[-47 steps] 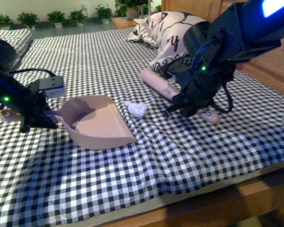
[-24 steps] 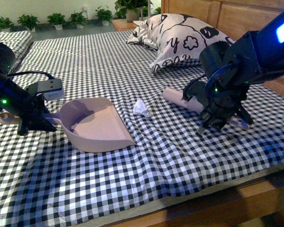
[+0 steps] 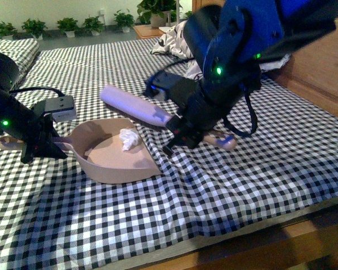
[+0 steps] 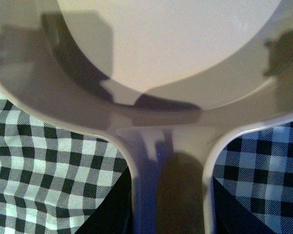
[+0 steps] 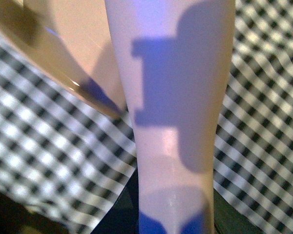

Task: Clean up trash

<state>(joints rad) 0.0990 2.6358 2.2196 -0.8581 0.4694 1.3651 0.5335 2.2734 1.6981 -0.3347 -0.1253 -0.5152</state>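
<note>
1. Here, a bed covered in a black-and-white checked cloth fills the front view, with a wooden headboard along its right side.
2. A white pillow with black cartoon shapes lies at the far end, mostly hidden behind the right arm; any lettering on it cannot be read.
3. The right arm reaches across the middle of the bed. Its right tool is closed around the pale handle of a brush, which points away towards the far left. The right wrist view shows that handle filling the picture, clamped between the dark fingers at the lower edge.
4. A pale pink dustpan lies flat on the cloth, left of centre, with its open mouth towards the right arm.
5. The left tool is closed on the dustpan's handle at the left edge of the bed; the left wrist view shows that handle running between the dark fingers.
6. The trash, a small crumpled white paper wad, sits inside the dustpan, near its far wall.
7. A row of potted plants stands along the far wall.
</note>
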